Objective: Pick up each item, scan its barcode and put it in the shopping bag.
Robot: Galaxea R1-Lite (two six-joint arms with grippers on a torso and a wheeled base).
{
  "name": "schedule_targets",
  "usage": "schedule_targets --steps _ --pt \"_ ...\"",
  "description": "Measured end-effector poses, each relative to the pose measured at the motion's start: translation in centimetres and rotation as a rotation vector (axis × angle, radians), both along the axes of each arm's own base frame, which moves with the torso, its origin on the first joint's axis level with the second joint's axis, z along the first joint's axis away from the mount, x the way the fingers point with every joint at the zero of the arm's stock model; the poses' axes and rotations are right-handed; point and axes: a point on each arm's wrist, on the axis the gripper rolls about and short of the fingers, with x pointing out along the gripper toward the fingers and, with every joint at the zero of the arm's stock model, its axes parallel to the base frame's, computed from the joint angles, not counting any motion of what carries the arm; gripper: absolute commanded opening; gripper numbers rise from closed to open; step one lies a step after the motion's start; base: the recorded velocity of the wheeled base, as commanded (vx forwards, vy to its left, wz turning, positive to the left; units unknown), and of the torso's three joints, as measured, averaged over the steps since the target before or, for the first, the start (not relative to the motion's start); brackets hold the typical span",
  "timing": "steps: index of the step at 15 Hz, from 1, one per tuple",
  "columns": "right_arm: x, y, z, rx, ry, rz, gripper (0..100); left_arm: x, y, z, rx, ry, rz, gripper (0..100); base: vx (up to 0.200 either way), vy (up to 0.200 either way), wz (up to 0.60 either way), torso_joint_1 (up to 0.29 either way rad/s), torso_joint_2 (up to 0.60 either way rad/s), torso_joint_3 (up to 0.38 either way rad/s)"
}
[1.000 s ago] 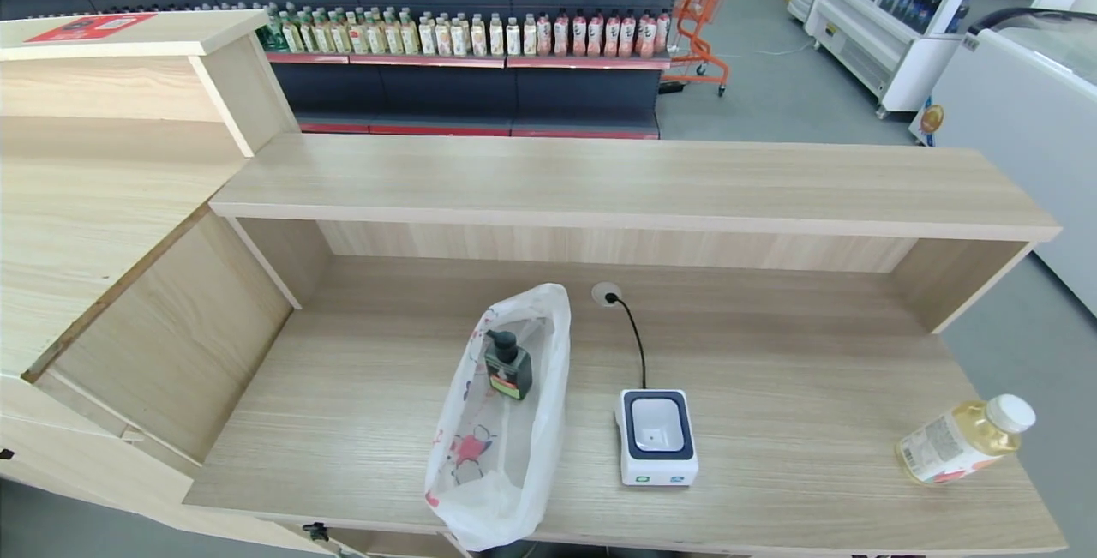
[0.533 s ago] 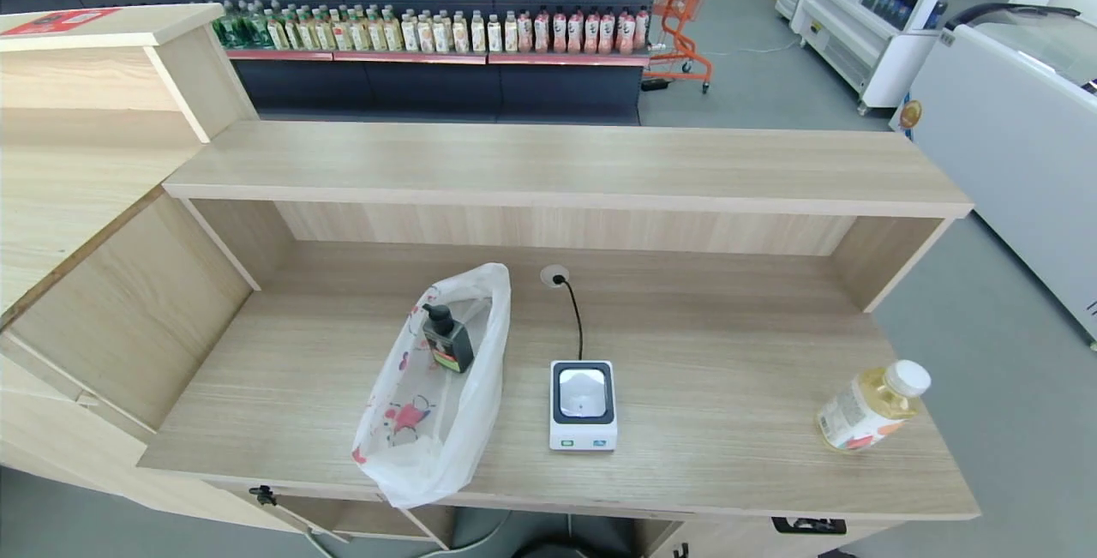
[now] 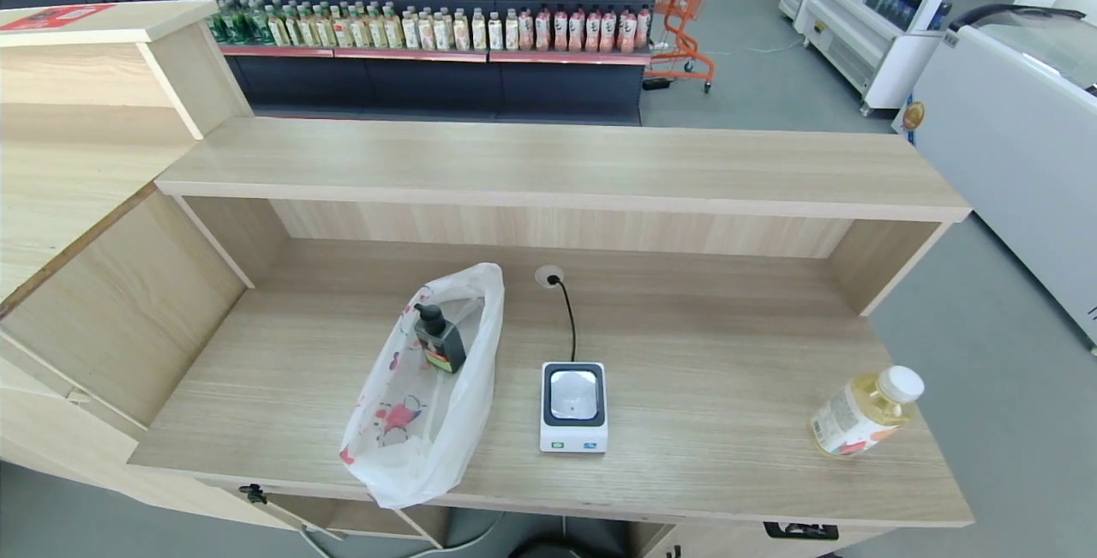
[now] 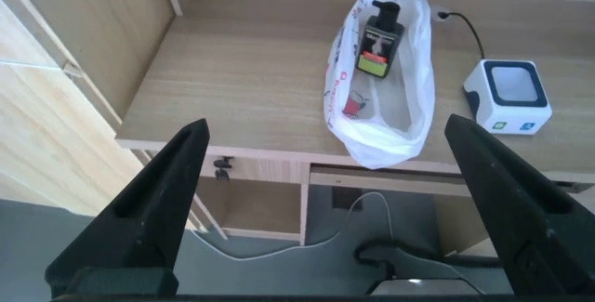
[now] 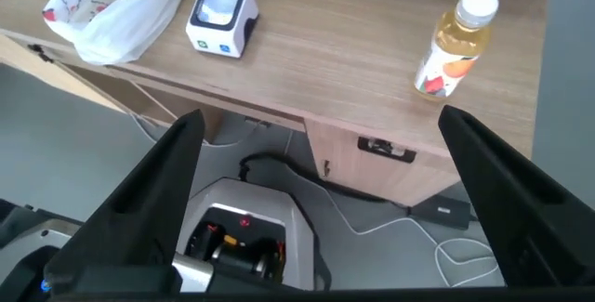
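In front of the counter [image 3: 728,455], the left gripper [image 4: 325,125] and right gripper [image 5: 321,114] gape wide, holding nothing. At the head view's lower right stands the juice bottle [image 3: 866,412]; lower centre, the scanner [image 3: 573,406]; just left, the shopping bag [image 3: 420,429], a dark pump bottle [image 3: 439,341] inside.

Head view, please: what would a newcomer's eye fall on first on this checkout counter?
Most striking is the white shopping bag lying open at the left front of the counter, with a dark pump bottle inside it. Just to its right sits the white scanner, its cable running to the back. A white-capped bottle of yellow liquid stands alone near the right end.
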Motion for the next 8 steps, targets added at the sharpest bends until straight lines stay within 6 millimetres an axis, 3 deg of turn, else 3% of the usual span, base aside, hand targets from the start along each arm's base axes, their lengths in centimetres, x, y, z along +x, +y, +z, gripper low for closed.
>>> schedule_targets --steps 7,8 --pt "-0.11 0.00 -0.29 0.020 0.041 -0.012 100 0.00 0.00 0.01 -0.001 -0.001 0.000 100 0.000 -0.200 0.00 -0.002 0.00 0.002" --pt "-0.15 0.01 -0.24 0.022 0.050 -0.013 100 0.00 0.00 0.00 -0.001 0.000 0.000 100 0.000 0.000 0.00 0.000 0.00 0.000"
